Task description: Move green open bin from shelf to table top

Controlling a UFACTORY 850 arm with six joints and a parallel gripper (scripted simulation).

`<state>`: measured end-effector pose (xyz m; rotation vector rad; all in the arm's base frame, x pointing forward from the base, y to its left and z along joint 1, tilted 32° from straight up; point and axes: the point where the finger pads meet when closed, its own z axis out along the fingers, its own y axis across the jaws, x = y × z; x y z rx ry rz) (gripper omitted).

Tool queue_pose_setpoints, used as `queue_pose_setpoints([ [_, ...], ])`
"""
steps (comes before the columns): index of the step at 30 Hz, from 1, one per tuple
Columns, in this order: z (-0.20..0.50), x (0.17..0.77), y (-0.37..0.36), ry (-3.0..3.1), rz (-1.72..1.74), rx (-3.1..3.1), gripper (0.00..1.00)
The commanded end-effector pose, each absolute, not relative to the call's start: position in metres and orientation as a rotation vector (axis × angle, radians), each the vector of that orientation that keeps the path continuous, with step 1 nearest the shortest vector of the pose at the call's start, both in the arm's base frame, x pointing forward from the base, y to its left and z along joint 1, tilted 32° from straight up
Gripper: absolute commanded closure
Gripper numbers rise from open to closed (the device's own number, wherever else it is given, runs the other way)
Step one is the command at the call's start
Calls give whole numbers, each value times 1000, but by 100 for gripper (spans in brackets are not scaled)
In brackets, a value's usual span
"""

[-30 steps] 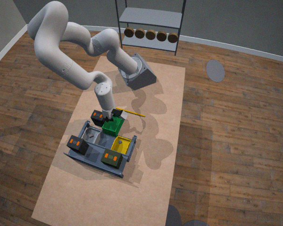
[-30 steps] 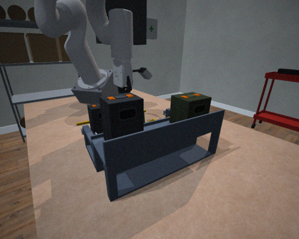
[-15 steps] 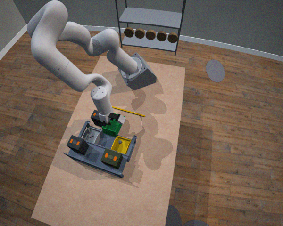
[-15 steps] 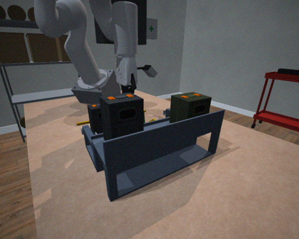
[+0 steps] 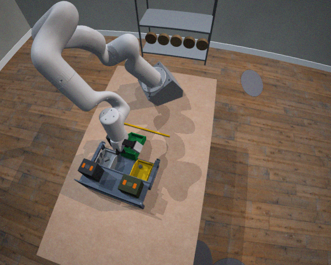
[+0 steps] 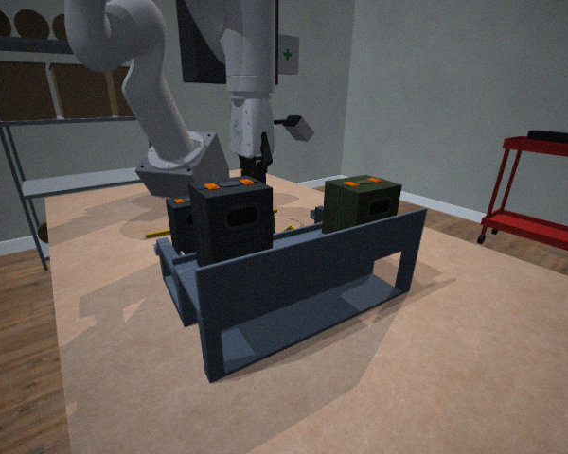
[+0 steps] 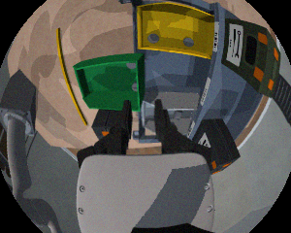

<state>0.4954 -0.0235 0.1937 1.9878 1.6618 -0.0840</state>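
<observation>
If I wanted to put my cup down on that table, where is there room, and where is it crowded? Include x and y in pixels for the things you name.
Likely beyond the rack's [image 5: 108, 194] [image 6: 313, 273] tall back panel, or beside it, past the yellow bin [image 5: 142, 170] [image 7: 176, 30]. It's crowded around the gripper [image 5: 119, 150] [image 7: 145, 103], between the green bin [image 5: 128, 153] [image 7: 112, 83] and grey bin [image 5: 108, 161].

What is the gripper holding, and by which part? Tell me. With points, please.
Nothing is held: the gripper [image 5: 119, 151] [image 6: 254, 174] [image 7: 143, 108] stands partly open, with the green bin [image 5: 128, 153] [image 6: 274, 225] [image 7: 109, 86] outside its fingers.
</observation>
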Motion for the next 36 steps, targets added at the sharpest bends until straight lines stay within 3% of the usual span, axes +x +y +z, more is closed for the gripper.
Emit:
queue_pose_setpoints([
  [1, 195, 497, -23, 1663, -88, 1989, 67],
  [36, 194, 496, -23, 1663, -87, 1989, 67],
])
